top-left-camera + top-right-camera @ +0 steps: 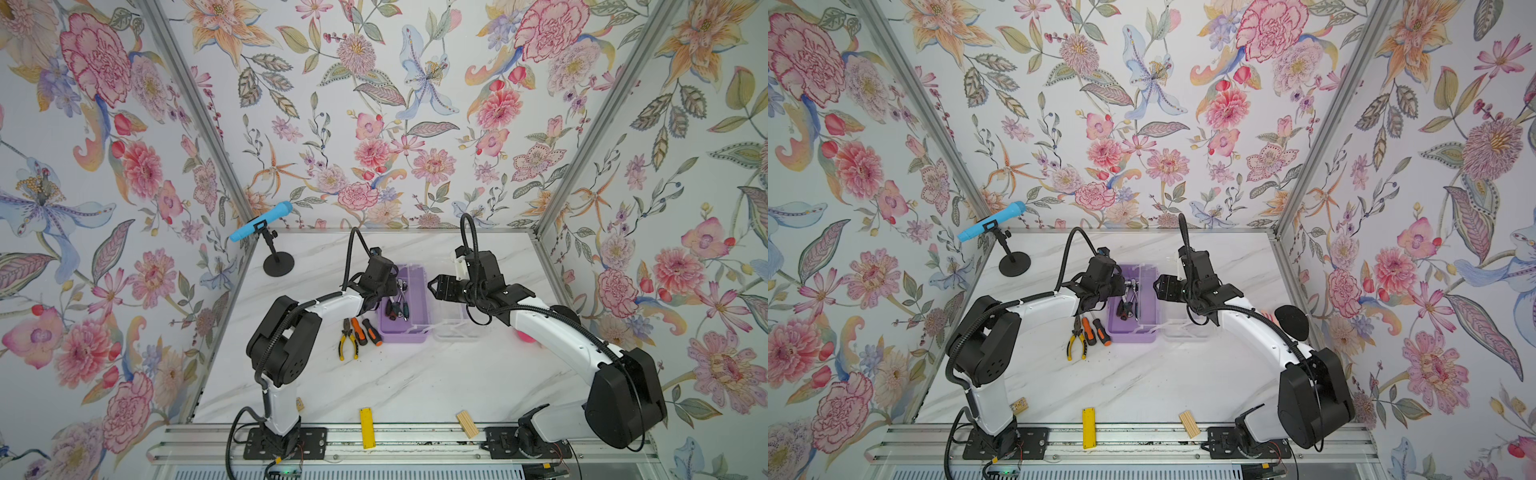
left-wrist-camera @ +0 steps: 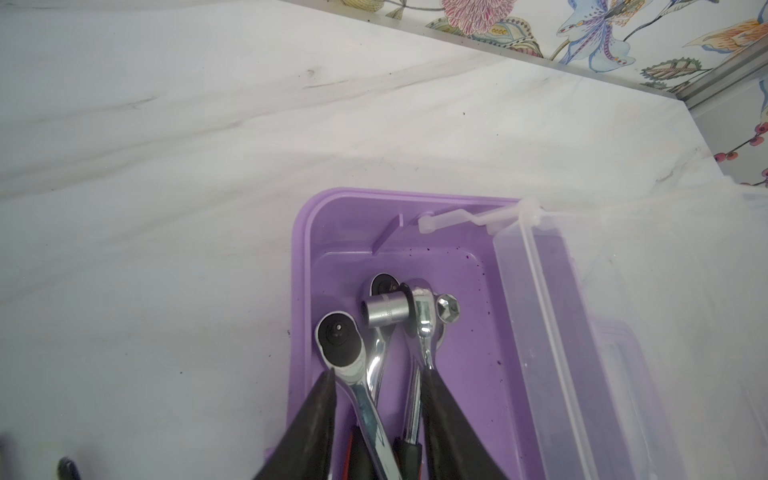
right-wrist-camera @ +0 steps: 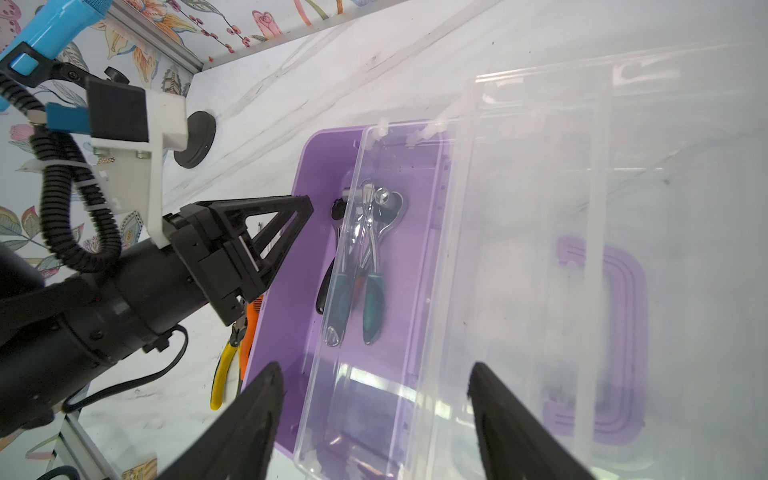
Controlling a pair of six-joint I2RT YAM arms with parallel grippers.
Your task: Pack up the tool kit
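Over the lilac plastic case (image 1: 403, 337), the left gripper (image 2: 378, 374) hangs, jaws parted, above chrome ratchets (image 2: 338, 340); at three o'clock, the right gripper (image 3: 376, 368) gapes empty.

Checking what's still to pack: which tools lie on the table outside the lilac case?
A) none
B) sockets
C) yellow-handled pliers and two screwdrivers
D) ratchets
C: the yellow-handled pliers and two screwdrivers lie on the table just beside the lilac case, while the ratchets are inside it.
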